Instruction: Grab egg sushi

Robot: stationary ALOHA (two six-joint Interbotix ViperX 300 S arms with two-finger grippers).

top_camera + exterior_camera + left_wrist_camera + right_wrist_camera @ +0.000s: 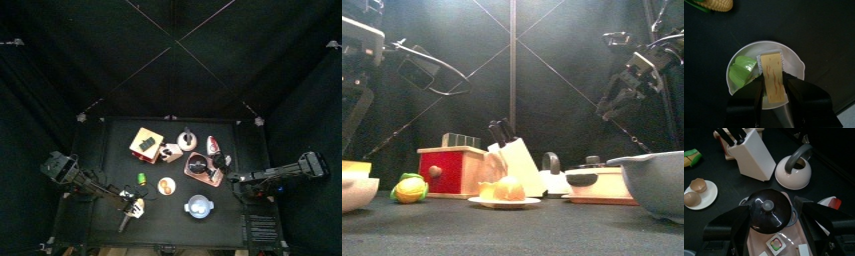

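On the small black table: kitchen toys are clustered in the middle, with an arm at each side.
Left arm: reaches in to the table's front left part, over a white pan.
Right arm: hangs over the tray on the right side.
Grey round bowl: sits near the front edge, right of the left gripper.
Pink rectangular tray: carries a black lidded pot.
Right gripper: above the pot, its fingers spread wide, one on each side of the lid.
White knife block: stands beside a white kettle with a grey handle.
Red wooden box: left of the knife block.
White round pan: holds a green leaf, with the sushi just above it.
Left gripper: fingers grip the sushi by its long sides.
Yellow egg sushi on white rice: is held up over the white pan, next to the leaf, between the left fingers.
Yellow corn cob with green husk: well apart from the pan.
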